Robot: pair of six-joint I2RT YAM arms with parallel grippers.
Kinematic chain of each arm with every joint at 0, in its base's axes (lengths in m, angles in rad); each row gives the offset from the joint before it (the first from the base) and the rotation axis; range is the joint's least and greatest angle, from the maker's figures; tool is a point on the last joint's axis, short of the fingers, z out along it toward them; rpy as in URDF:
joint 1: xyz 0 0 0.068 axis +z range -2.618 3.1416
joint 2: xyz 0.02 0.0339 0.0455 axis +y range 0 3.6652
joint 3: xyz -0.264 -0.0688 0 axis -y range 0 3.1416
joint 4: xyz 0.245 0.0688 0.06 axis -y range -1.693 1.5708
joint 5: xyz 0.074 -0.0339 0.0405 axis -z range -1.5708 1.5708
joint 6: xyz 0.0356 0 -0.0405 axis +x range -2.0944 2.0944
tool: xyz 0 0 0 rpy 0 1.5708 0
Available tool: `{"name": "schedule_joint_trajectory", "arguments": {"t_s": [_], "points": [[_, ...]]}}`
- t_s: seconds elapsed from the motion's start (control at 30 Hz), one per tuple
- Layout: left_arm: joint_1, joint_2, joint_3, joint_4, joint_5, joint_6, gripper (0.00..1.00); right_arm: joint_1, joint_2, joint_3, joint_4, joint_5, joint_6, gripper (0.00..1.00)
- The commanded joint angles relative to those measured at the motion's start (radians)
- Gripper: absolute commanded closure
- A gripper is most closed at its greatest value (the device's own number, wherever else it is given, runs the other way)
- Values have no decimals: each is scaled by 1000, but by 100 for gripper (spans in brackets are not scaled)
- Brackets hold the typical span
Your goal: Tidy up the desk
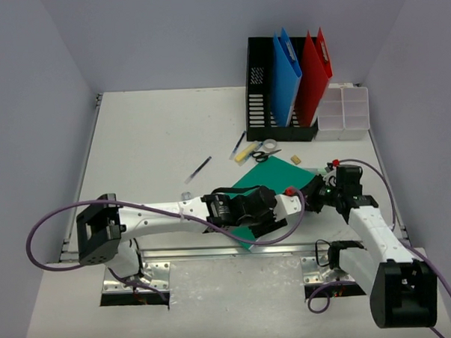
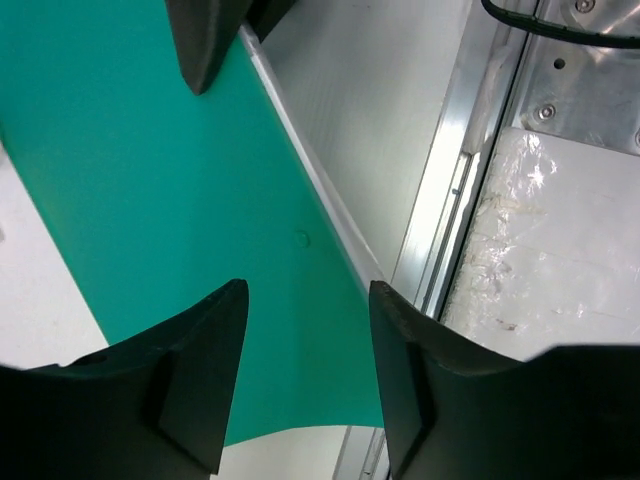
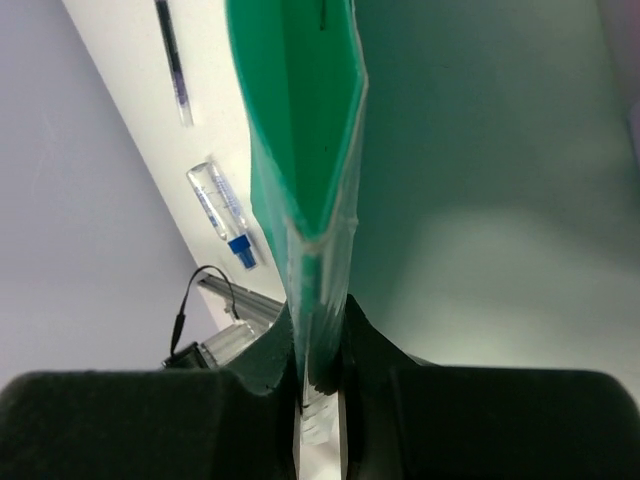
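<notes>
Nope, no text I can actually read here. The blue folder point(image 1: 285, 80) and red folder point(image 1: 312, 79) in the far rack point(image 1: 257, 100) look plain, same with the green folder point(image 1: 274, 178). Any print on the pens point(image 1: 198, 169) on the desk point(image 1: 149, 135) is too tiny to make out.

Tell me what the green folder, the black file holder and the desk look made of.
The green folder: likely thin plastic sheet, semi-gloss, pale translucent edge. The black file holder: probably molded plastic, matte, visibly perforated wall. The desk: white matte top, material unclear; bright metal rail in front.
</notes>
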Motion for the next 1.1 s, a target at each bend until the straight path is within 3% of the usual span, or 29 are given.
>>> {"name": "schedule_joint_trajectory", "arguments": {"t_s": [0.0, 0.23, 0.33, 0.57, 0.67, 1.07], "points": [[52, -140, -1, 12, -8, 15, 42, 2, -100, 68, -26, -9, -121, 100], [401, -307, 53, -14, 284, -105, 9, 2, -222, 120, 47, -120, -249, 100], [520, -347, 74, -37, 370, -145, 1, 2, -239, 144, 100, -172, -316, 100], [794, -400, -3, -37, 689, -226, 0, 4, -222, 235, 249, -315, -426, 100], [873, -407, -58, -3, 762, -236, 0, 4, -211, 274, 291, -348, -486, 100], [893, -380, -154, 117, 907, -211, 0, 5, -160, 418, 394, -482, -636, 100]]}}
